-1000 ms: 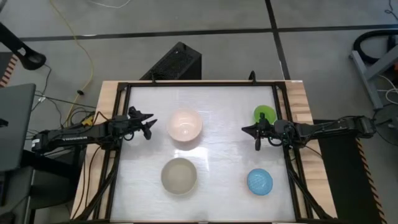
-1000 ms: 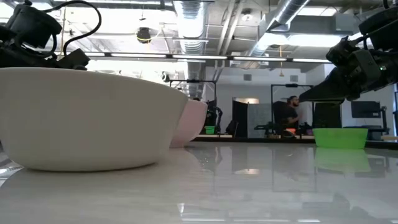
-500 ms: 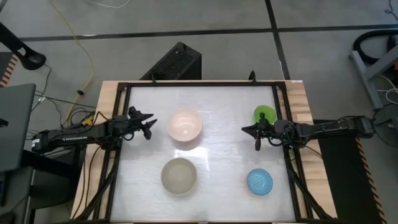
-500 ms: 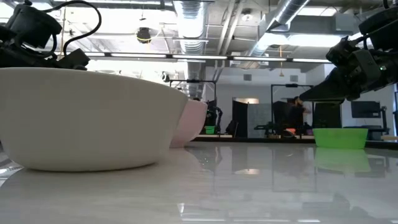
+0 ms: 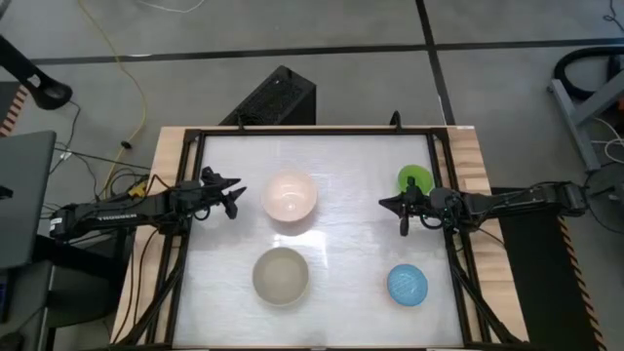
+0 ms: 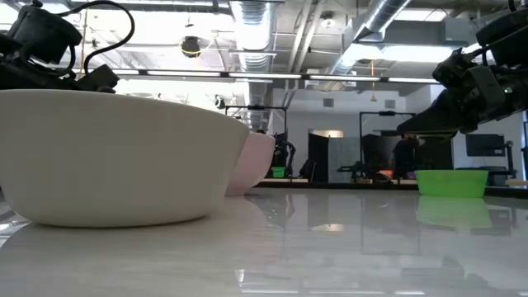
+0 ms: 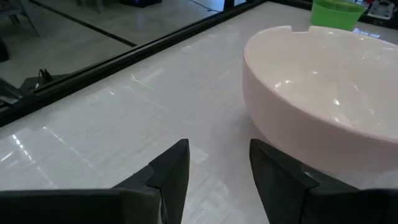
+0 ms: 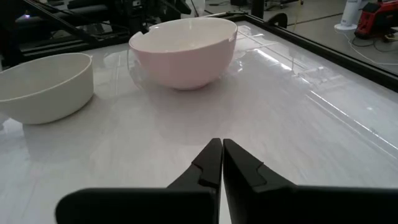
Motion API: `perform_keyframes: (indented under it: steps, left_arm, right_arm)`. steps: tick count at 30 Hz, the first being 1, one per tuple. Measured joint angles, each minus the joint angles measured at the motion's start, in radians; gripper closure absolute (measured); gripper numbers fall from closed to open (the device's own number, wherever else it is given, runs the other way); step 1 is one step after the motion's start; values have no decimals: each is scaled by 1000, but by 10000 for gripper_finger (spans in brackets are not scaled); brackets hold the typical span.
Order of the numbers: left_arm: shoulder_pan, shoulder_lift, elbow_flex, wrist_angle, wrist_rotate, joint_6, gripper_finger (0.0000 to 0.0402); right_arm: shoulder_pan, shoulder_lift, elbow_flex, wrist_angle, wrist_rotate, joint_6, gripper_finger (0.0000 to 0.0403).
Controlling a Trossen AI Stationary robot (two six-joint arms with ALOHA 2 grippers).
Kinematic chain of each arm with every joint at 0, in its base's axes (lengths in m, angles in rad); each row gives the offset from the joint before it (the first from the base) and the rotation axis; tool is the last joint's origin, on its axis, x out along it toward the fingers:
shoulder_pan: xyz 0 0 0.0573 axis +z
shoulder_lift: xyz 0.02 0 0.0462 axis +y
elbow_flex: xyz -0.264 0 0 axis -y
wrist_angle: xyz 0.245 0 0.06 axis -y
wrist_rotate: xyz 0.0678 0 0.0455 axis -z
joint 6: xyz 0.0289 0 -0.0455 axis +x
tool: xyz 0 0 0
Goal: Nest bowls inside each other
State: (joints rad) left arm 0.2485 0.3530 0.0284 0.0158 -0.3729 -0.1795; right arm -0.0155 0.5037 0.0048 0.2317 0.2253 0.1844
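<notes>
Four bowls stand apart, each on its base on the white table [image 5: 341, 244]: a pale pink bowl [image 5: 290, 196] at centre left, a grey-beige bowl [image 5: 281, 276] near the front, a blue bowl [image 5: 408, 284] at front right, a small green bowl [image 5: 414, 178] at far right. My left gripper [image 5: 234, 196] hovers open just left of the pink bowl [image 7: 323, 106], nothing between its fingers. My right gripper [image 5: 394, 207] hovers shut over the table between the green and blue bowls, pointing at the pink bowl [image 8: 183, 53] and the grey-beige bowl [image 8: 46, 87].
A black frame [image 5: 292, 132] runs round the table's edges. Open table surface lies between the two grippers and in the middle. In the low view the grey-beige bowl [image 6: 115, 157] fills the near left and the green bowl [image 6: 451, 181] stands at the right.
</notes>
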Motion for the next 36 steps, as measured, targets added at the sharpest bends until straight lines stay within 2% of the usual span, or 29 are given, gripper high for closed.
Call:
perform_keyframes:
  steps: [7, 11, 13, 15, 18, 22, 28, 32, 36]
  left_arm:
    - [0, 0, 0, 0, 0, 0, 244]
    - [0, 0, 0, 0, 0, 0, 244]
    - [0, 0, 0, 0, 0, 0, 244]
    - [0, 0, 0, 0, 0, 0, 244]
    - [0, 0, 0, 0, 0, 0, 244]
    - [0, 0, 0, 0, 0, 0, 244]
    - [0, 0, 0, 0, 1, 0, 244]
    - [0, 0, 0, 0, 0, 0, 244]
    - [0, 0, 0, 0, 0, 0, 244]
  right_arm:
    - [-7, 0, 0, 107, 6, 1, 367]
    - [-18, 12, 6, 326, 24, 12, 367]
    - [-30, 28, 42, 383, 23, 69, 367]
    - [-32, 60, 116, 400, -23, 77, 367]
    - [4, 180, 249, 358, -37, 77, 367]
    - [77, 450, 469, 338, -33, -5, 367]
    - [167, 838, 846, 99, -17, -70, 335]
    - [185, 1022, 1105, -161, -15, 49, 288]
    - [213, 1180, 1361, -429, -17, 100, 230]
